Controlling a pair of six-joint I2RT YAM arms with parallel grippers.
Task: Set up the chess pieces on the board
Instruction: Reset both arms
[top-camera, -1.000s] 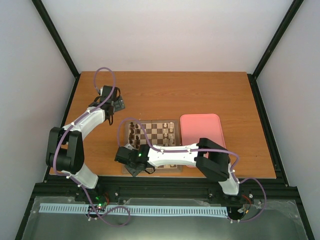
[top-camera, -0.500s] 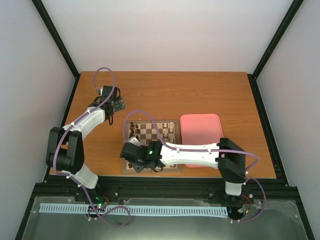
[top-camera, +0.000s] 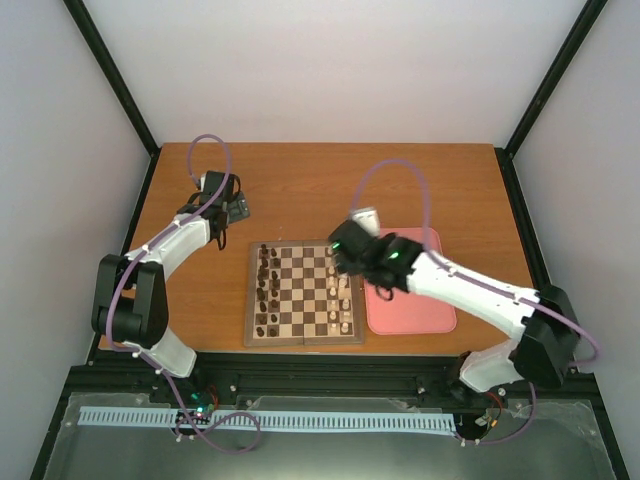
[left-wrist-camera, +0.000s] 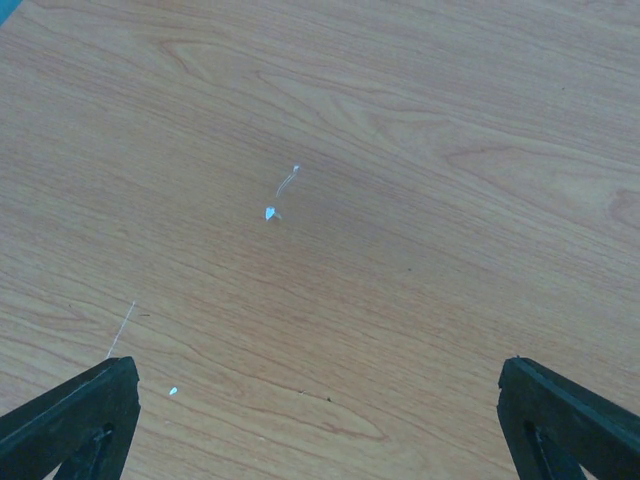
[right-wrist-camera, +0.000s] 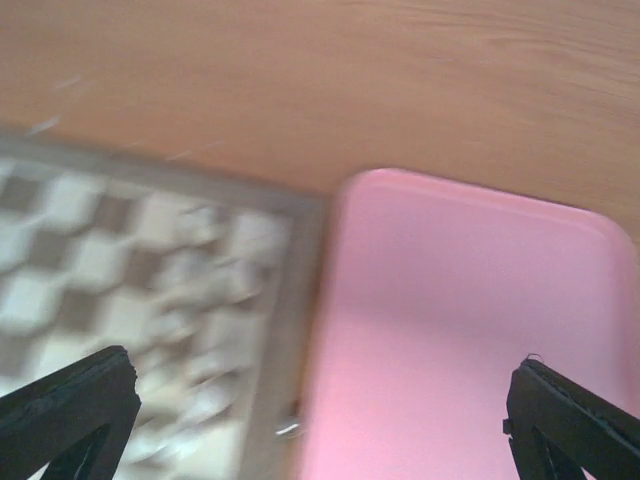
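The board (top-camera: 300, 290) lies at the table's near middle. The dark chess pieces (top-camera: 266, 290) stand in two columns along its left side. My right gripper (top-camera: 348, 243) hovers over the board's far right corner, beside the pink tray. In the right wrist view the right gripper (right-wrist-camera: 320, 430) is open, its fingers (right-wrist-camera: 70, 405) wide apart with nothing between them, above the blurred board (right-wrist-camera: 100, 270) and the tray (right-wrist-camera: 470, 330). My left gripper (top-camera: 225, 205) is at the far left over bare wood. It is open and empty (left-wrist-camera: 320, 420).
Cream-white pieces (top-camera: 343, 300) stand in columns on the board's right side. The pink tray (top-camera: 410, 300) lies against the board's right edge and shows nothing in it. Black frame posts rise at the table's corners.
My right arm has swung from the board's near left corner across to its far right corner. Its gripper has opened. The left arm has not moved.
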